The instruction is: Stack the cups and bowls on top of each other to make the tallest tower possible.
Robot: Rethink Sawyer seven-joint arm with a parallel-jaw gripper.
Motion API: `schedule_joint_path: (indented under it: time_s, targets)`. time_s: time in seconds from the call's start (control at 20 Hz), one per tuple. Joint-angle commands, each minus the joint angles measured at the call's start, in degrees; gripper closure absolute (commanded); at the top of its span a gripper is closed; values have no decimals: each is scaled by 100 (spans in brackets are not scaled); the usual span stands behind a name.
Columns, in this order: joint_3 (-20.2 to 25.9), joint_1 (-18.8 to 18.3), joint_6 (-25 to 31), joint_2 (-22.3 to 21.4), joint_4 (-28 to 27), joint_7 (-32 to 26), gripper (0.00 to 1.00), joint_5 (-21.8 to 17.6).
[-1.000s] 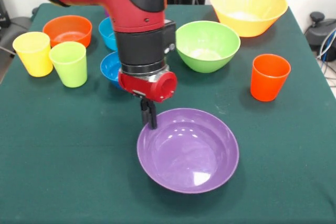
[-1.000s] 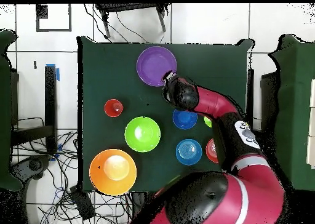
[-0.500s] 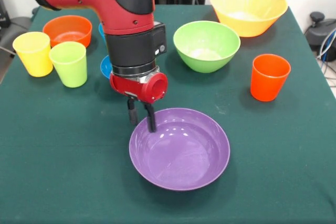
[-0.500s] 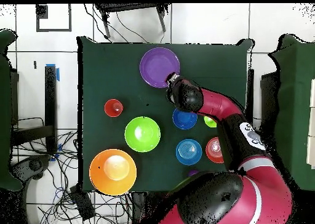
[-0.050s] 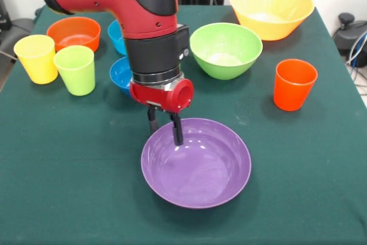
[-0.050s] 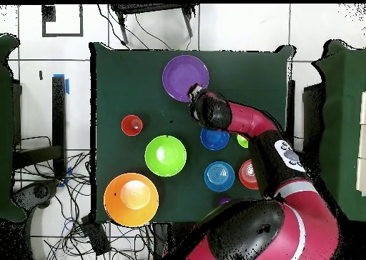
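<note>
Green-clothed table [image 5: 69, 187], filling the frame. Red and black arm [image 5: 143, 15] descending from the upper left to the centre.

Big yellow-orange bowl [image 5: 271, 10] at upper right, upright and empty, nothing stacked in it. Wide purple bowl [image 5: 200, 170] at lower centre, flat on the cloth, well apart from the yellow-orange bowl. Green bowl [image 5: 226, 50] between the two, just right of the arm. Orange bowl [image 5: 73, 31] at upper left. Two blue bowls [image 5: 121, 73] partly hidden behind the arm.

Orange-red cup [image 5: 294, 84] at right, yellow cup [image 5: 36, 57] and lime cup [image 5: 75, 70] at left, all upright and apart. No tower begun.

Gripper [image 5: 165, 129] at the upper-left rim of the purple bowl, jaws apart and astride the rim: one finger [image 5: 178, 133] down inside, the other outside, not pinching.

Likely hazards:
- Closing on a thin, glossy, sloped wall: risks a slip, or a bowl swinging down from a one-sided pinch.
- Pressing lower: risks tipping the shallow bowl or skidding it across the cloth.
- Carrying toward upper right: risks clipping the green bowl or the orange-red cup.
- Releasing off-centre: risks a tilted seat in the yellow-orange bowl.
</note>
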Motion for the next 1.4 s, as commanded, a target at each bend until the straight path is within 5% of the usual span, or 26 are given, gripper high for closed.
schedule_joint_path:
  time_s: [0.05,0.2,0.6,0.95,1.4]
  targets:
    - [484,7,958,-597,666,-472,0,-136]
    - [469,91,1362,-1125,911,-313,0,85]
    - [260,350,1545,-1544,1082,88,0,197]
    - [-51,609,1114,-1463,1221,516,0,136]
    - [-1085,1466,530,-1413,1539,1578,0,575]
